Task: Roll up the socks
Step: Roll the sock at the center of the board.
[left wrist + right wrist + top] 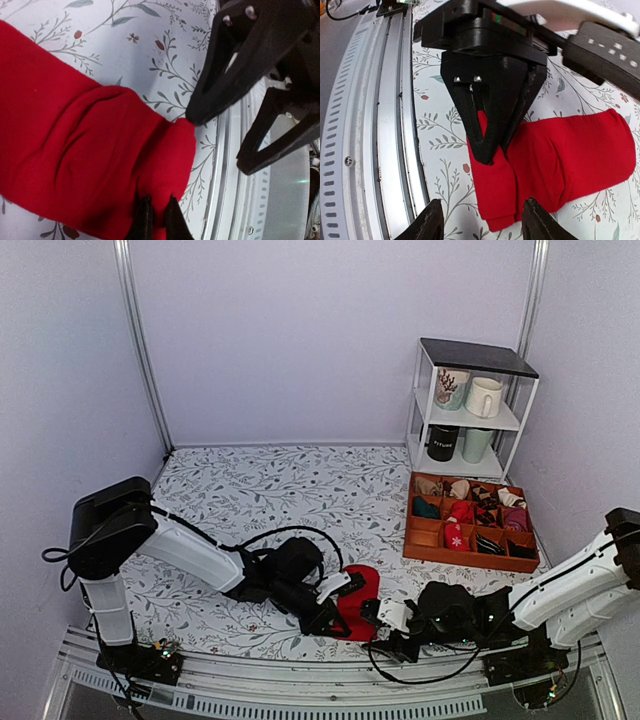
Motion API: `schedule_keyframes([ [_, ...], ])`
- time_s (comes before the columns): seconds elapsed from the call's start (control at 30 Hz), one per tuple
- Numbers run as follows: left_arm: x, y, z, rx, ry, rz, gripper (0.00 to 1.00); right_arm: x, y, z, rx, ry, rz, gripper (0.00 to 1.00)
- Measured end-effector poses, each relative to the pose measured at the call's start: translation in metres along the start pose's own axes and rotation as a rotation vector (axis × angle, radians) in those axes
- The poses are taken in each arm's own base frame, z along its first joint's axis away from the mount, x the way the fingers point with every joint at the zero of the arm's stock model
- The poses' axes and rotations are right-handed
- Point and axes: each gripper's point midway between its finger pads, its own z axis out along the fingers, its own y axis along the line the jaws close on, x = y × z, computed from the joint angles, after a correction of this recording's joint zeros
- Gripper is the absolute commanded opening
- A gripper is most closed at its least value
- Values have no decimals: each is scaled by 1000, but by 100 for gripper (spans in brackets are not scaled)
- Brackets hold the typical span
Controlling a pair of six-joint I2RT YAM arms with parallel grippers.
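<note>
We find the socks [360,598] in the lower centre of the top view. They lie flat on the table [280,490], close to the rail [385,150] at its near edge.

The left gripper [492,150] is clamped shut on the near end of the fabric. In its own wrist view a fold of red sits pinched between the two fingertips at the bottom of the frame. We judge that this pins the end, so the roll can start from a fixed edge rather than slide on the cloth.

The right gripper [482,222] stands with its jaws apart and holds nothing. In its own view the sock's end lies in the gap between them, and in the left wrist view one fingertip [196,119] meets the red edge. That placement suggests it is lining up to take the same end beside the left one.

By count, we see:
- two arms and two grippers;
- one red pair, with two layers showing at its end;
- one rack [470,405] at upper right, holding four mugs [484,397], two to a shelf;
- one box [470,559] of other sock bundles below the rack, too small for us to count.
</note>
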Motion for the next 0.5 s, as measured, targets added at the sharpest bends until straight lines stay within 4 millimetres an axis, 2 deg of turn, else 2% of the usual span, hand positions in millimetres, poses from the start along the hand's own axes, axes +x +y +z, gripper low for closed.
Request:
schedule_keyframes([
  [0.23,0,0,0,6,0,-2,0,1,6,23,22,46,-79,51],
  [0.43,0,0,0,13,0,-4,0,8,0,27,55,70,-76,46],
  [0.5,0,0,0,13,-1,-4,0,12,-1,28,64,83,-70,40],
])
